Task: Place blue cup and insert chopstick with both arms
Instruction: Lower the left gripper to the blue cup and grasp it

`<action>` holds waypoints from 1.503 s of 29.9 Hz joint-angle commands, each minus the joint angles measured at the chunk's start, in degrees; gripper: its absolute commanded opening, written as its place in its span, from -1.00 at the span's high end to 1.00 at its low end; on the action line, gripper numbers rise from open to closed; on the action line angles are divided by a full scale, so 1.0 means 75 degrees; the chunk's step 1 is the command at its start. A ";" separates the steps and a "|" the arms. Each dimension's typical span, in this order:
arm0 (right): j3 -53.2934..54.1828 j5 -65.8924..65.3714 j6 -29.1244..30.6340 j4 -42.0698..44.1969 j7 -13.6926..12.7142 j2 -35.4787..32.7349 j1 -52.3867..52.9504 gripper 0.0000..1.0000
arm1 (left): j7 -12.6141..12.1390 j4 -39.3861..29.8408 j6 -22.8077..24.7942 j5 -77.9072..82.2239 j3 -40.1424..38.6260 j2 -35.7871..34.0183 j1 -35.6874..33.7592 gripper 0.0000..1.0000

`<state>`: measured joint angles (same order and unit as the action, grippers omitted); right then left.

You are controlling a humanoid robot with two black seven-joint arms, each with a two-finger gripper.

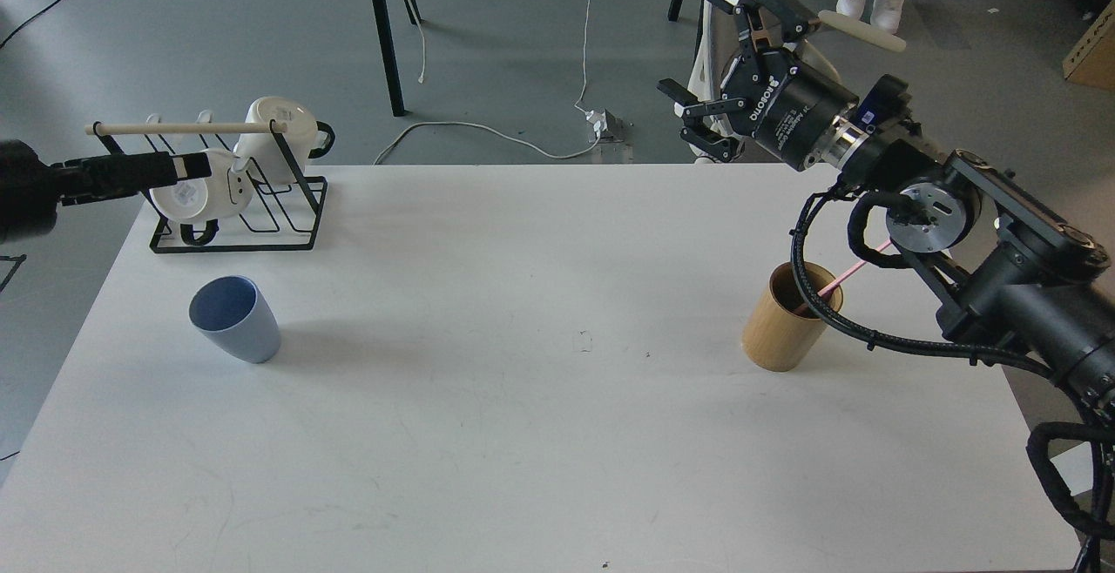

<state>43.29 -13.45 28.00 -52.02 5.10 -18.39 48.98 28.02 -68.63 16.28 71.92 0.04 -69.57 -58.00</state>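
The blue cup (235,319) stands upright on the left side of the white table (540,434), with nothing touching it. The pink chopstick (849,273) leans inside a tan wooden holder (788,319) on the right, its upper end hidden behind my right arm. My right gripper (712,68) hangs open and empty above the table's far edge, up and left of the holder. My left gripper (193,165) reaches in from the left at the mug rack, well behind the cup. It looks like one dark bar, so its fingers cannot be told apart.
A black wire mug rack (239,207) with white mugs (279,133) and a pale wooden rod (183,128) stands at the back left corner. My right arm's cables (871,333) drape beside the holder. Beyond the table are chair legs and floor cables.
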 commanded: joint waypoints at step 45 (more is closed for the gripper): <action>-0.0007 -0.0011 0.0000 -0.0013 0.0000 -0.0220 -0.0355 -0.98 | -0.0002 0.3573 -0.0718 0.0828 0.0123 0.2573 0.1898 -0.04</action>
<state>43.24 -13.54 28.00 -52.11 5.10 -20.02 46.51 28.00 -41.84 10.98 78.08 0.80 -50.37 -43.84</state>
